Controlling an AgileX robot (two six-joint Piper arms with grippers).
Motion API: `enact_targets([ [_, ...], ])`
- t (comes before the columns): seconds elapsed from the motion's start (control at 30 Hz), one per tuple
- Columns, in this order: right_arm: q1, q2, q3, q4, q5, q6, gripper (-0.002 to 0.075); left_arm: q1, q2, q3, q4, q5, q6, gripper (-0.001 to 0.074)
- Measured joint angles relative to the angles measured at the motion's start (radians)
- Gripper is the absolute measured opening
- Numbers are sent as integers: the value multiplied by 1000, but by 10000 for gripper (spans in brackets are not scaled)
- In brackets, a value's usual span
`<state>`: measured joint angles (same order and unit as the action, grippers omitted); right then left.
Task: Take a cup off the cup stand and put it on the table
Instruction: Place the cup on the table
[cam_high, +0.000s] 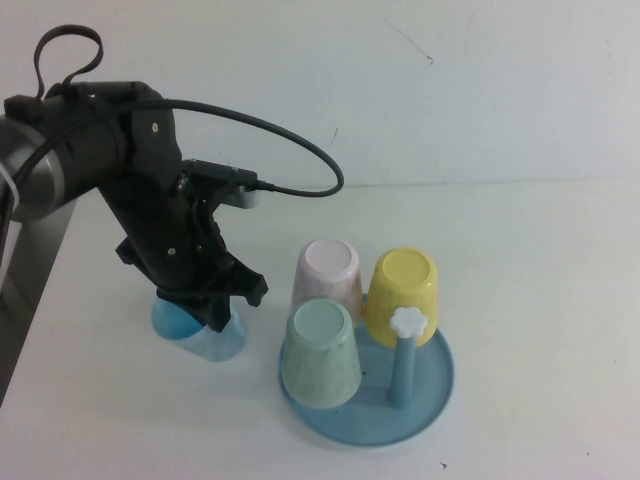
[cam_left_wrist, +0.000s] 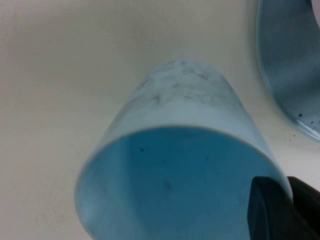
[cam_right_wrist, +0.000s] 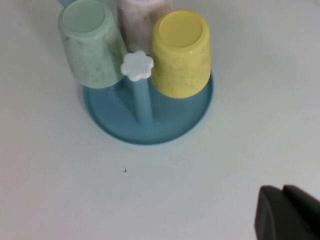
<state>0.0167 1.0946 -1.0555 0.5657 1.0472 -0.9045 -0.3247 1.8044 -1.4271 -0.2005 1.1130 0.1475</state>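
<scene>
Cup stand (cam_high: 435, 385): round blue tray at the near edge of the tabletop (cam_high: 540, 260), right of centre; one bare blue peg (cam_high: 402, 370) with a white flower knob (cam_high: 408, 322) stands at its near right.
Mint-green cup (cam_high: 322, 354): upside down on the stand's near left peg, base up.
Yellow cup (cam_high: 403, 293): upside down on the stand's far right, just behind the bare peg.
Pink cup (cam_high: 327, 277): upside down at the stand's far left, between and behind the other two.
Cup (cam_high: 192, 332): light sky-blue, off the stand, just left of the tray on the tabletop; long axis tilted, mouth toward the wrist camera above, speckled base down toward the tabletop.
Writing: none readable on any cup or the stand.
Left claw (cam_high: 215, 318): low over the tabletop left of the stand, pressed tight on the cup's rim, one dark finger (cam_left_wrist: 280, 210) showing at the rim's edge.
Right claw (cam_right_wrist: 287, 212): outside the high view; its wrist camera looks down on the stand from above; fingers pressed together, holding nothing.
</scene>
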Motion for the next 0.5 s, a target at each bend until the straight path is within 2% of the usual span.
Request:
enact_targets([
  [0.5, 0, 0, 24, 0, -56, -45, 0, 0, 23, 0, 4, 0, 30, 28],
])
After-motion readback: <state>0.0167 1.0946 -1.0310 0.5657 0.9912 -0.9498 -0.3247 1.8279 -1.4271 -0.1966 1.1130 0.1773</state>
